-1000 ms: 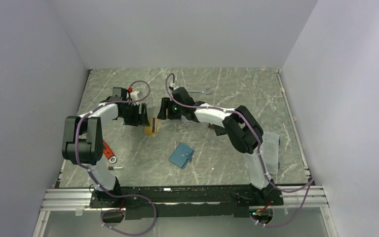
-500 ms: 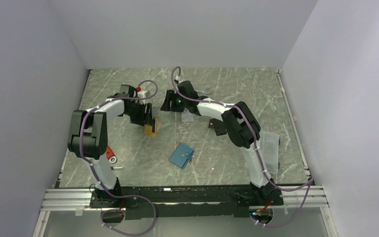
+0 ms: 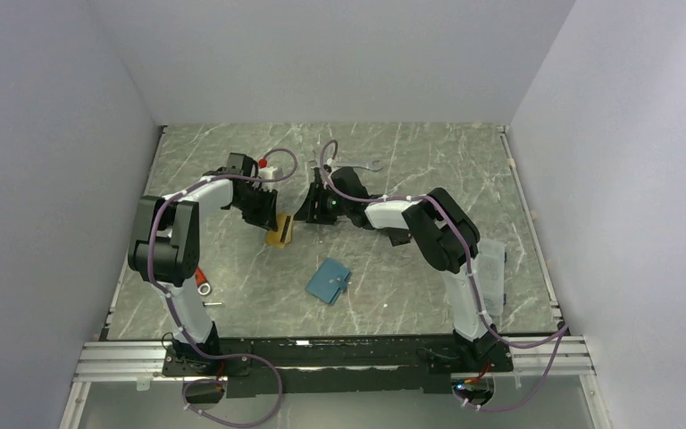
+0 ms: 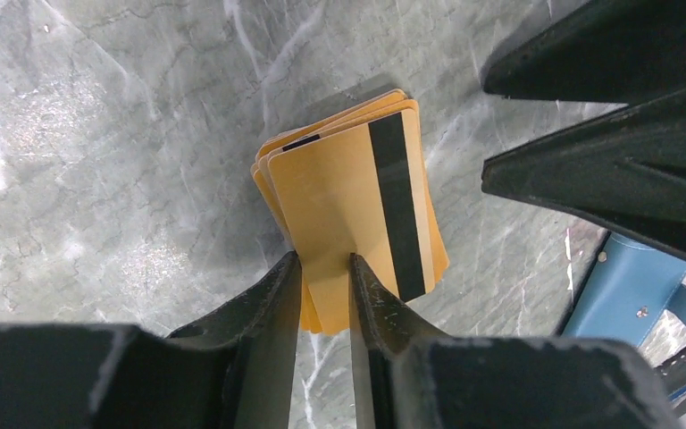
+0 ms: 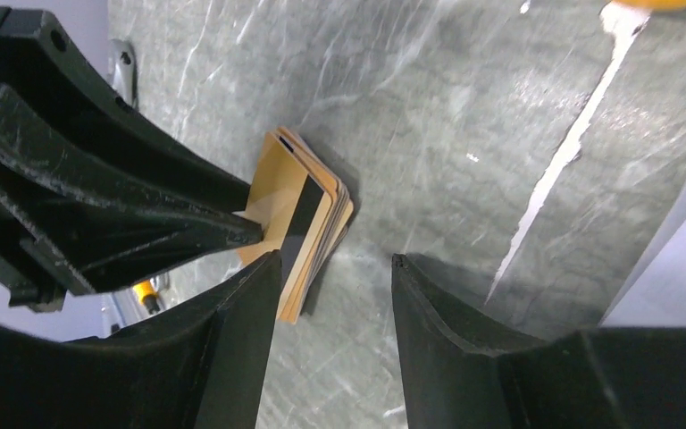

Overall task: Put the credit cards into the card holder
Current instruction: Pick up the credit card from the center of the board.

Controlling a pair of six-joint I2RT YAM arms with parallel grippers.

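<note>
Your left gripper (image 4: 322,261) is closing at the cards (image 4: 357,192), its two fingers still a little apart, their tips on the near part of the orange stack. The cards are slightly fanned, and the top one shows its black stripe. They lie flat in a stack on the table (image 3: 429,170), left of centre.

Your right gripper (image 5: 335,261) faces the left one from the other side, its fingers spread wide with nothing between them. One fingertip sits just beside the edge of the stack; the other hangs over bare marble, apart from the cards.

The holder (image 3: 329,281) lies flat on the table with its snap tab showing. It is nearer the arm bases than the cards, a little to their right, and apart from both grippers. A red-handled tool (image 3: 199,278) lies by the left arm, and a clear packet (image 3: 493,266) lies near the table's right edge.
</note>
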